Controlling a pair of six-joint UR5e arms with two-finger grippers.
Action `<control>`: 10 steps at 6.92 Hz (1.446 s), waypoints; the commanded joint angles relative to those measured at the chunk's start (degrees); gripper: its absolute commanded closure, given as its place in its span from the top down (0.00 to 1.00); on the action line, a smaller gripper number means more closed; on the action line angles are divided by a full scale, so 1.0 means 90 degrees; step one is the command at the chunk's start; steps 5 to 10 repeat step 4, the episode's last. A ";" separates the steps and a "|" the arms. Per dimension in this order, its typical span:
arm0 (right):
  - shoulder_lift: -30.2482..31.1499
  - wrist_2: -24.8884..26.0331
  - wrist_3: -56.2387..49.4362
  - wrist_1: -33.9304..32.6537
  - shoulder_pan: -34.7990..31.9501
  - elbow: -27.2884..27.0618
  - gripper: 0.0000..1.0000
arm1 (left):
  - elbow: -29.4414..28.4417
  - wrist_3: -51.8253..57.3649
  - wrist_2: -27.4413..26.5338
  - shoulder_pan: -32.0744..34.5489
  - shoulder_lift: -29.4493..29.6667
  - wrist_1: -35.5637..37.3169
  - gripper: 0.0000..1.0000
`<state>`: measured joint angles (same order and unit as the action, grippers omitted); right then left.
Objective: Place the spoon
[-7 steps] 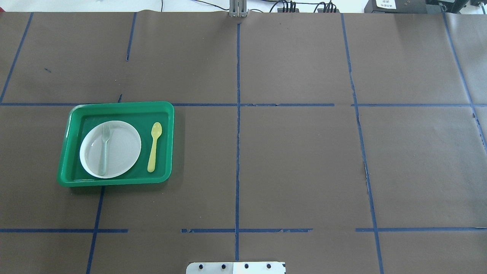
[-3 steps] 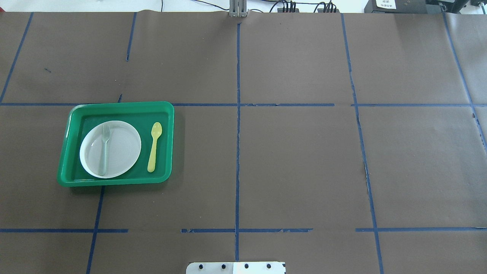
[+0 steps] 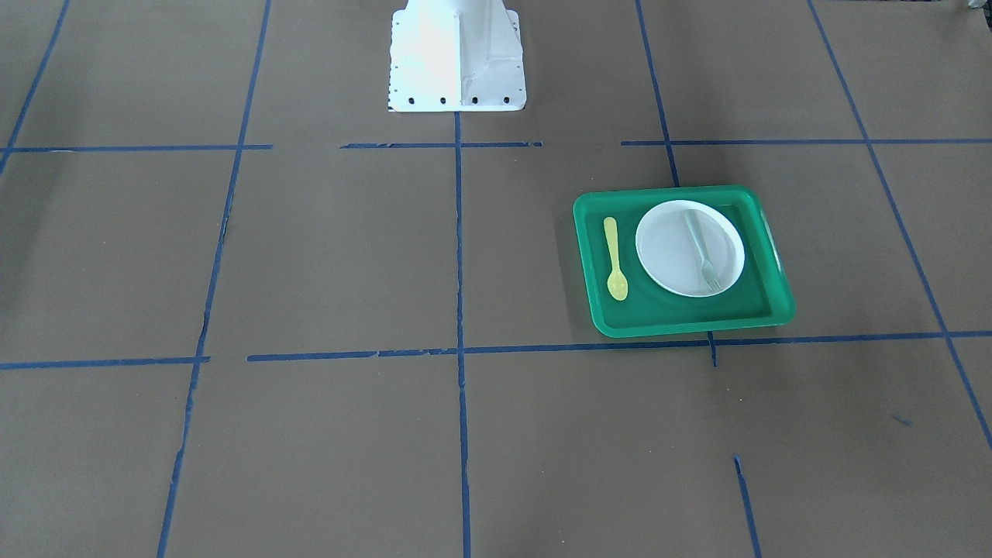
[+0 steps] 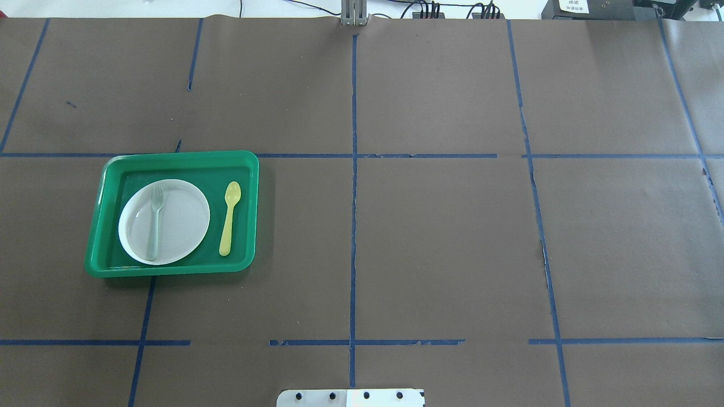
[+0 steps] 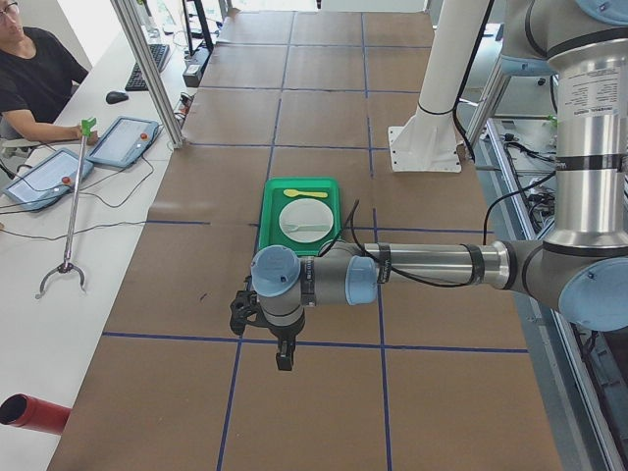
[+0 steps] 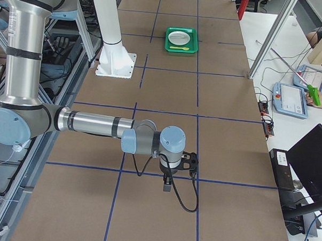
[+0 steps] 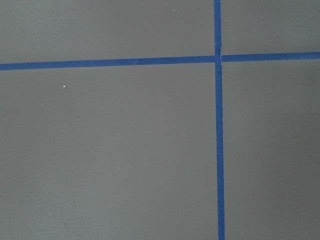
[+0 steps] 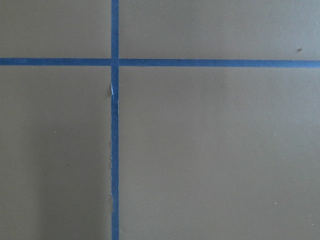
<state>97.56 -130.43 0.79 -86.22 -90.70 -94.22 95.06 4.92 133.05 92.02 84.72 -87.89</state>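
Note:
The pale-yellow spoon lies flat on the floor of a green tray, just right of a white plate that carries a grey-green fork. In the front-facing view the spoon lies left of the plate. My left gripper shows only in the exterior left view, hanging over bare paper well away from the tray. My right gripper shows only in the exterior right view, far from the tray. I cannot tell whether either is open or shut.
Brown paper with blue tape lines covers the table. The white robot base stands at the table's near middle edge. An operator sits at a side desk with tablets and a grabber tool. Both wrist views show only paper and tape.

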 commanded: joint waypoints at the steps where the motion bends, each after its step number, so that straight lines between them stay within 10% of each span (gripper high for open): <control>1: 0.0000 0.0000 0.0000 0.0000 0.0000 0.0000 1.00 | 0.0004 0.0000 -0.0007 0.0000 0.0010 0.0000 1.00; 10: 0.0000 0.0000 0.0000 0.0000 0.0000 0.0000 1.00 | 0.0004 0.0000 -0.0007 0.0059 0.0010 0.0000 1.00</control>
